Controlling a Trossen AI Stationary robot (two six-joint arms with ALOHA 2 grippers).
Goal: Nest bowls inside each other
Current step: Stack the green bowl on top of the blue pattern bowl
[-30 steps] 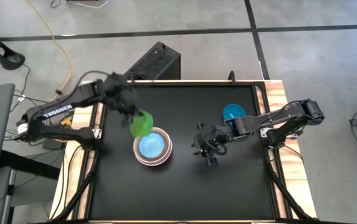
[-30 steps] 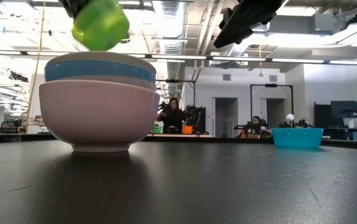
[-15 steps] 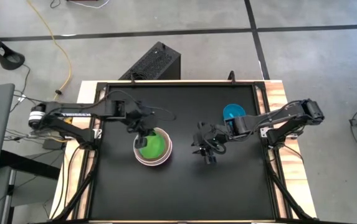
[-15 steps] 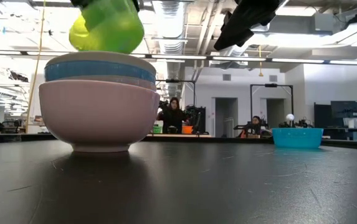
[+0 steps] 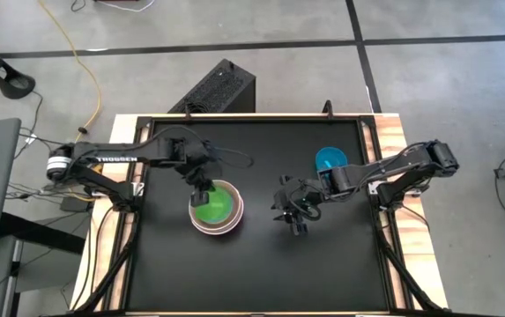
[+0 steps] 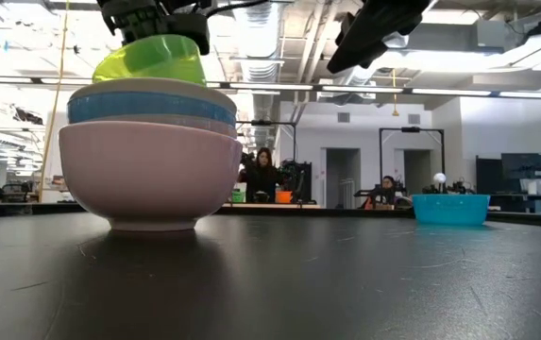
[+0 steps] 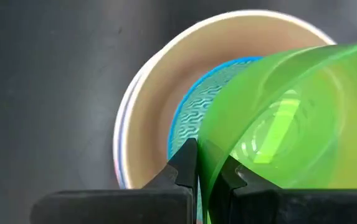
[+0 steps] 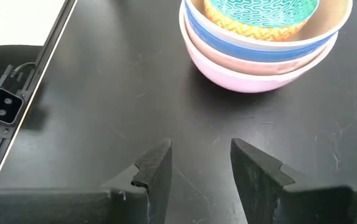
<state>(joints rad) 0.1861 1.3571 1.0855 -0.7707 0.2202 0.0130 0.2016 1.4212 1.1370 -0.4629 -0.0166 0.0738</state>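
Under the left hand, high view: green bowl, gripped by its rim and set over the mouth of the bowl stack, presumably so it can drop straight into the nest. Only the stack's pale rim shows round the green; the inner bowls are covered. Teal bowl stands alone on the desk, well apart from the left hand and just behind the right arm, judged the next piece to fetch. Right hand hovers over bare desk beside the stack, apparently waiting.

Low view: green bowl sits tilted, its lower part sunk below the stack's top rim, upper part held by the left hand, which is cut off by the frame. Stack reads pink outermost, then blue and cream bands. Teal bowl far off. How deep the green bowl is seated cannot be told.

Left wrist view: fingers pinched together on the green bowl's wall, one inside, one outside. Patterned blue inner bowl partly masked.

Right wrist view: right hand spread apart, holding nothing, pointing at the stack. Green bowl not visible here; the stack is cut off at the frame edge.
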